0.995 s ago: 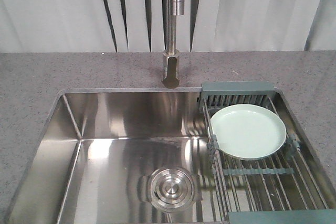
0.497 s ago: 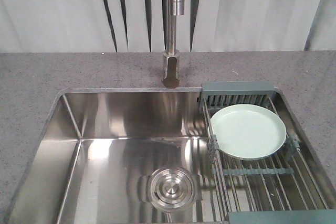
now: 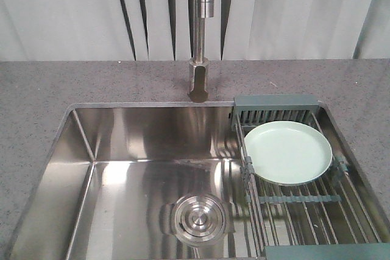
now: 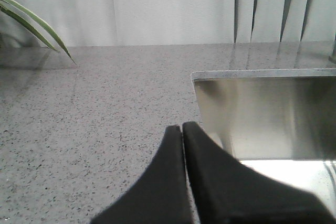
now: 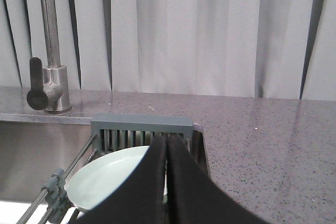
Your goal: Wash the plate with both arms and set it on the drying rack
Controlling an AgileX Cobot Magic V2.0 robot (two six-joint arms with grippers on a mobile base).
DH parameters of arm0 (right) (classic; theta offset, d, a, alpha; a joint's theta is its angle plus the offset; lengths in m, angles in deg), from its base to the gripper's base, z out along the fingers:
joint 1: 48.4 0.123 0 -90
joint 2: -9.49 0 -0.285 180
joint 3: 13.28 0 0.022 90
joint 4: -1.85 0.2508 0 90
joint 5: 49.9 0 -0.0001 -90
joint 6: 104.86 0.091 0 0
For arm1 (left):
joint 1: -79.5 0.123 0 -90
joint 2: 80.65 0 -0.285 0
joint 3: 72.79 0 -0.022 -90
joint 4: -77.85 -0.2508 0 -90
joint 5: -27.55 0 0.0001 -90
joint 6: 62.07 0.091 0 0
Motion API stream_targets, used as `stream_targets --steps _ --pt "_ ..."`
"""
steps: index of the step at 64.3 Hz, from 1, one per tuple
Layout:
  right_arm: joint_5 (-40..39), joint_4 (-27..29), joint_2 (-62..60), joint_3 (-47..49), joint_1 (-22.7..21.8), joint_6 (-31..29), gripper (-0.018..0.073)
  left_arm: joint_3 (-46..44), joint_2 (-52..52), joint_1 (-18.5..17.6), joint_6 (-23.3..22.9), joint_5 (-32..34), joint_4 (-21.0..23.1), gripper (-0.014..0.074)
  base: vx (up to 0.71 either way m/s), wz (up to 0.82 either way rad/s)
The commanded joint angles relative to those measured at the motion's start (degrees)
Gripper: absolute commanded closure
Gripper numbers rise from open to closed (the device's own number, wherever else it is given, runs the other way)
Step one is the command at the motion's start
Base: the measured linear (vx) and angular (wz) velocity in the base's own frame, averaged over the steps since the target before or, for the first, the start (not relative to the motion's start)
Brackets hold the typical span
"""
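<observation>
The pale mint-green plate (image 3: 287, 151) lies flat on the drying rack (image 3: 304, 202) over the right side of the sink. The right wrist view shows the plate (image 5: 105, 182) below and left of my right gripper (image 5: 166, 140), which is shut with nothing held, in front of the rack's grey-green end bar (image 5: 142, 125). My left gripper (image 4: 182, 127) is shut and empty above the speckled counter (image 4: 89, 124), just left of the sink's corner. Neither arm appears in the front view.
The steel sink (image 3: 152, 168) has a round drain (image 3: 198, 218) at its bottom. A tall faucet (image 3: 200, 35) stands behind it, its black lever (image 5: 35, 85) toward the front. Grey curtains hang behind the counter. Plant leaves (image 4: 31, 22) reach in at far left.
</observation>
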Motion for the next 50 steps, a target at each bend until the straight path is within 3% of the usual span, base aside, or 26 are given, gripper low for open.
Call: stream_targets --steps 1,50 --pt "-4.52 -0.56 -0.24 -0.14 -0.16 -0.07 0.0564 -1.52 -0.83 0.08 -0.52 4.12 -0.08 0.0603 0.0 0.0" --pt "-4.52 -0.56 -0.24 -0.14 -0.16 -0.07 0.0564 -1.52 -0.83 0.08 -0.52 4.12 -0.08 0.0603 0.0 0.0"
